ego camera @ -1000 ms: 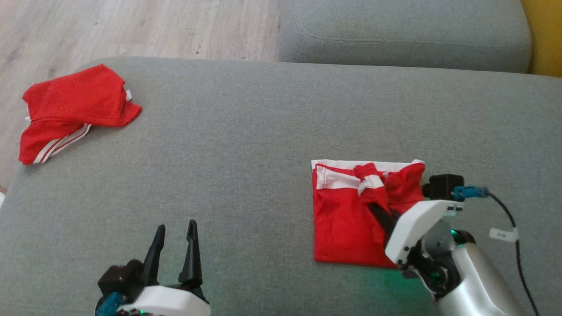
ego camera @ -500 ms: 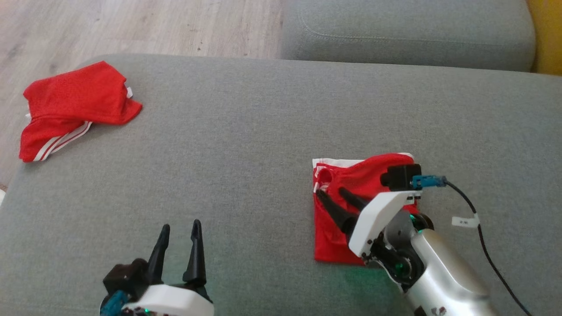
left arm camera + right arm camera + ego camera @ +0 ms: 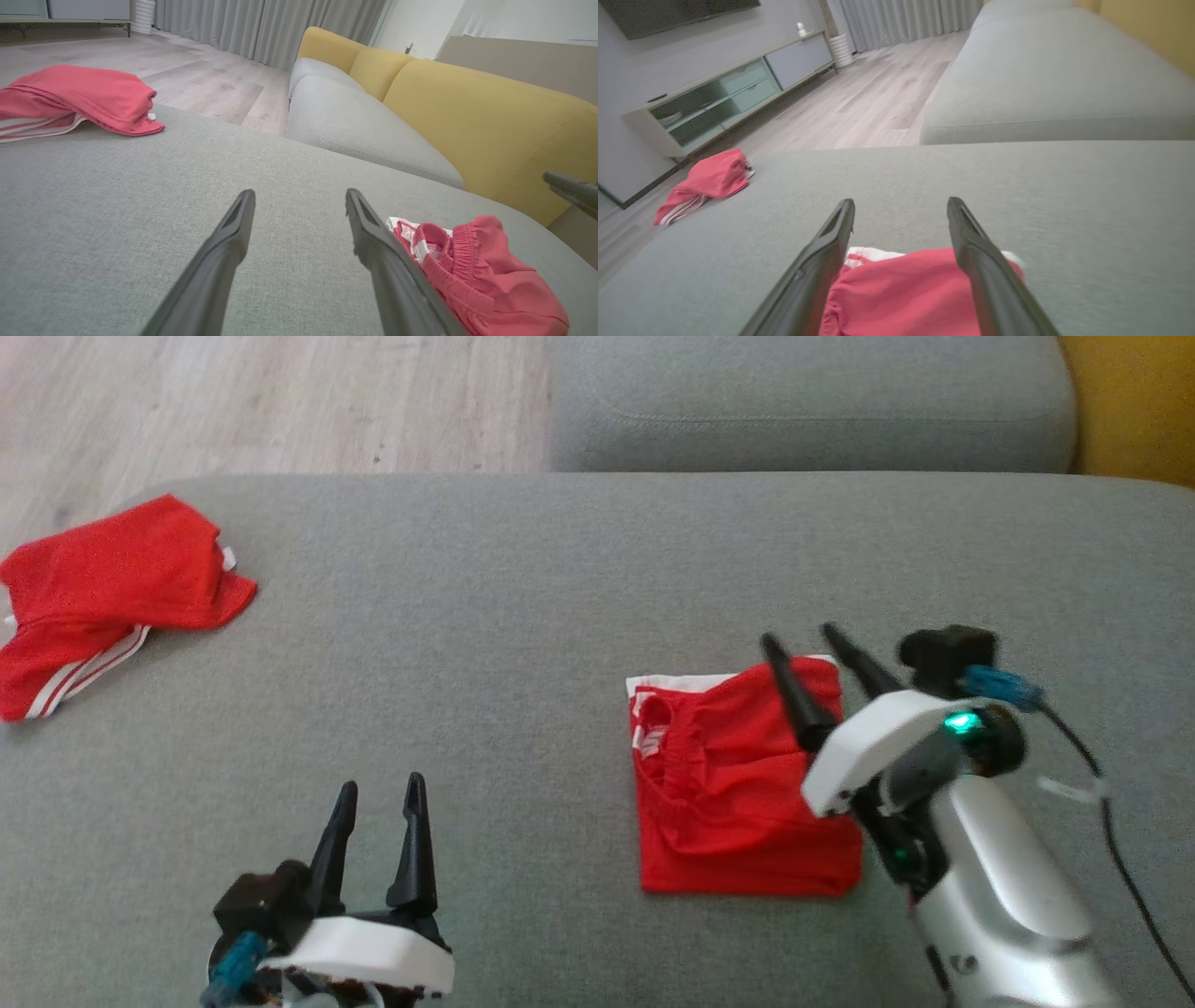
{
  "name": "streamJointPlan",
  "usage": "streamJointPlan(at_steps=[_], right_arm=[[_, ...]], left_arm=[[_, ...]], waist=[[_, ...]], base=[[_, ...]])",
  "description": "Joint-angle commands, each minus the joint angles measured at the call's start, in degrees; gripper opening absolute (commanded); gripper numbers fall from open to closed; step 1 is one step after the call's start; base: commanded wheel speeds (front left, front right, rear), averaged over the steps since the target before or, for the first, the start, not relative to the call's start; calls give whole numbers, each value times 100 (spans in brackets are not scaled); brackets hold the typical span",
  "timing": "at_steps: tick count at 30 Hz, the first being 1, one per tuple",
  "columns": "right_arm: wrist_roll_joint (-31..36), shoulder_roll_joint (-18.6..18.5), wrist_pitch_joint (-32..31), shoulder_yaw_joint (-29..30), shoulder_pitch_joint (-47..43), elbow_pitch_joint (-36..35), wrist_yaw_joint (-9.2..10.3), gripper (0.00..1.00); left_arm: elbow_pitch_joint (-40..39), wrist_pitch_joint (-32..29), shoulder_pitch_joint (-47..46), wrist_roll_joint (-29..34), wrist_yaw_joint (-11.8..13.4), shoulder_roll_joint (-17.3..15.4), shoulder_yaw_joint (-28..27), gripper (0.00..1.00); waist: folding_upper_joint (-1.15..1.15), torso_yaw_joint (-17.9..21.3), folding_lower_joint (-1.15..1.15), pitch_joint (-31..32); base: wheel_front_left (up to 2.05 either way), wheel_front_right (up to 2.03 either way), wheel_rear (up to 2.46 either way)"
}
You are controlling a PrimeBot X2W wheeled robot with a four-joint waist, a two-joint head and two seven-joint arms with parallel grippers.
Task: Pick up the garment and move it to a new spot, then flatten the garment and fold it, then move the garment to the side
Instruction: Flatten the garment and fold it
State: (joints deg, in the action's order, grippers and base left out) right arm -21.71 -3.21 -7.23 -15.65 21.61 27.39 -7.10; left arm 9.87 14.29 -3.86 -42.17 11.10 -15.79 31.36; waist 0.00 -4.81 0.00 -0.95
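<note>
Right gripper (image 3: 795, 635) has released the shorts (image 3: 728, 803); fingers apart above them. Left gripper (image 3: 381, 784) spread too. Fold looks done.

Head view: right arm (image 3: 990, 859) covers the garment (image 3: 728, 793) along its right edge and upper right side. right gripper (image 3: 796, 635) and wrist are blurred. second red garment (image 3: 103, 579) is cut by the left edge, left gripper (image 3: 381, 782) base by the bottom edge.
Left wrist view: own jaw hides the garment's near-left side. A dark fingertip (image 3: 567, 187) shows at the right edge, rest cut off.
Right wrist view: garment cut by the bottom edge, partly behind both jaws, right corner smeared. white item (image 3: 800, 29) on the cabinet (image 3: 714, 98): too small to tell.
</note>
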Motion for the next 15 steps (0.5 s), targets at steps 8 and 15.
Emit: streamJointPlan(at_steps=[8, 15], right_arm=[[946, 33, 613, 856, -828, -1074, -39, 100], [1125, 33, 1124, 1285, -1643, -1405, -39, 100]], left_arm=[[-201, 70, -206, 151, 42, -8, -357, 100], [-224, 70, 119, 213, 32, 27, -486, 100]], waist=[[0, 252, 0, 218], [0, 328, 0, 364]], base=[[0, 0, 0], [0, 0, 0]])
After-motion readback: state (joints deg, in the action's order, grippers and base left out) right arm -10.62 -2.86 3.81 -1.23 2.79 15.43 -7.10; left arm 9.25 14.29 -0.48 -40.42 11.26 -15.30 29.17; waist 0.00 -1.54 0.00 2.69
